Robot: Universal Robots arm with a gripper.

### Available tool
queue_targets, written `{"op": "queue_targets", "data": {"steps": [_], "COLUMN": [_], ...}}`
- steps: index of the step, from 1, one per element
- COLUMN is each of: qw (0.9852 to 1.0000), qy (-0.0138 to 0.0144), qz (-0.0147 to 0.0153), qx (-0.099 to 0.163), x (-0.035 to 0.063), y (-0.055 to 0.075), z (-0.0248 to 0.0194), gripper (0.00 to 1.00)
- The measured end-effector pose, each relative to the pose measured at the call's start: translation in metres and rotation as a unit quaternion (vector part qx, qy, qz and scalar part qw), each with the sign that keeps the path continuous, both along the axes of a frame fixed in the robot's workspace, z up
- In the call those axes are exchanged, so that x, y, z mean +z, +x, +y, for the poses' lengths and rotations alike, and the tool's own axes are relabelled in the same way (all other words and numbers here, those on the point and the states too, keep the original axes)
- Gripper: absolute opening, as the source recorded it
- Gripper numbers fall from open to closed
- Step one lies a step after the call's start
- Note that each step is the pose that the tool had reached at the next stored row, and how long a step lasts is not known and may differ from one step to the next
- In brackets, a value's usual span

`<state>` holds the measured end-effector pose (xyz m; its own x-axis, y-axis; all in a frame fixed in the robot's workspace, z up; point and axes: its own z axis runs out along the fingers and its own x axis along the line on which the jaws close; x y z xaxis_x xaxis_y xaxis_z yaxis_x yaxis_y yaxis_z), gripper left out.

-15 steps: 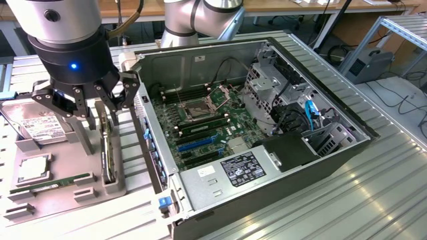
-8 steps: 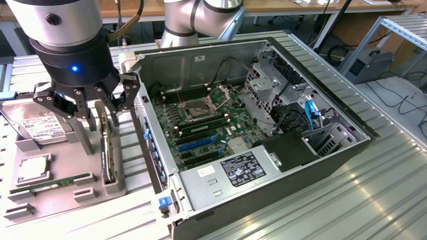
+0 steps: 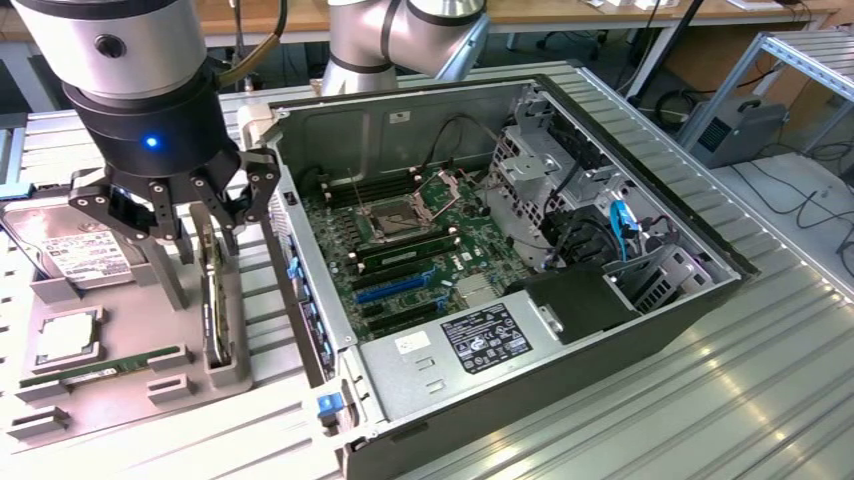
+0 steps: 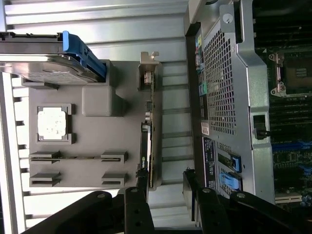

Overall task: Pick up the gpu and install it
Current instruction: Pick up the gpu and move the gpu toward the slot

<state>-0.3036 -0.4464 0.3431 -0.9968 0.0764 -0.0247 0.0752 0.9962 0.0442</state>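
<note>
Gripper (image 3: 198, 222) (image 4: 165, 197): was held part open and nothing was gripped; it was seen low over the holder, right above the gpu.
Gpu (image 3: 211, 300) (image 4: 149, 122): was stood on its edge in a slot of the holder, on the side nearest to the case; it was not yet lifted.
Bracket (image 4: 148, 61): was seen at the end of the gpu far from the fingers.
Fingers (image 4: 137, 207): one was seen close to the near end of the gpu, the other was set apart, toward the case; whether the gpu was touched could not be told.
Holder (image 3: 174, 390) (image 4: 97, 131): gray, placed just beside the case, at the exterior view's left.
Other parts: a hard drive (image 3: 80, 255) (image 4: 48, 63), a cpu (image 3: 67, 335) (image 4: 54, 122) and a memory stick (image 3: 100, 365) (image 4: 78, 157) were kept in the holder.
Case (image 3: 667, 310) (image 4: 229, 73): was laid open, and the motherboard (image 3: 400, 250) (image 4: 292, 122) was seen inside.
</note>
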Motion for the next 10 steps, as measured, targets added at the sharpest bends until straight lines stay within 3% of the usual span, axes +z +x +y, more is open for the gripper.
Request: {"op": "queue_targets", "data": {"steps": [10], "qw": [1.0000], "qy": [0.0000], "qz": [0.0001], "qx": [0.000], "x": [-0.0048], "y": [0.0001], "z": [0.0040], "gripper": [0.42]}}
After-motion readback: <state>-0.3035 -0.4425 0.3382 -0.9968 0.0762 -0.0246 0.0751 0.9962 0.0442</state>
